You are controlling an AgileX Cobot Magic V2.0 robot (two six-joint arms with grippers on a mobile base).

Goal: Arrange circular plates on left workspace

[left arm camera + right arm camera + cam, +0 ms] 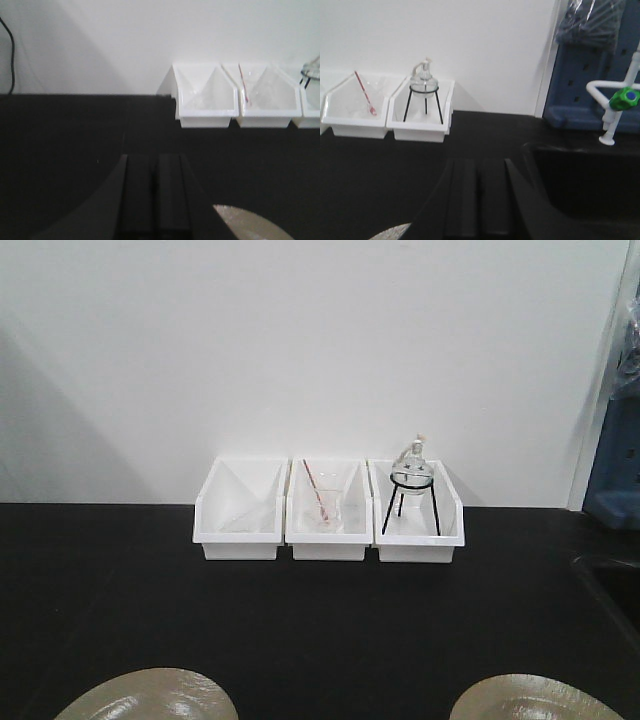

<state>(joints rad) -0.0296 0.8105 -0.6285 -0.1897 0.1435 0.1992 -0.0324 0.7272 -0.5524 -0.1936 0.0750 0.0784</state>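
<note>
1. Left gripper [152,160], a pair of dark flat fingers, is seen closed on itself with nothing between the jaws. It is held well above the matte black countertop [300,620], presumably so that a plate can be reached.
2. At the near left edge, a first glossy beige round plate [150,698] is laid flat on the countertop. It is judged to be within the left workspace already.
3. Against the white wall, three white rectangular plastic bins are lined up side by side.
   - The left bin [240,512] appears empty.
   - The middle bin [325,525] holds a clear glass beaker [327,508] with a red-and-white rod.
   - The right bin [415,530] holds a round glass flask [411,468] on a black wire tripod.
   - Being set well apart from the plates, the bins are judged no obstacle.
4. A second beige round plate [535,702] is laid flat at the near right edge, well apart from the first. It is judged the one to be brought leftward.
5. Right gripper [478,162] is likewise seen closed and empty. It is held between that plate and the recessed black sink [580,190].
</note>
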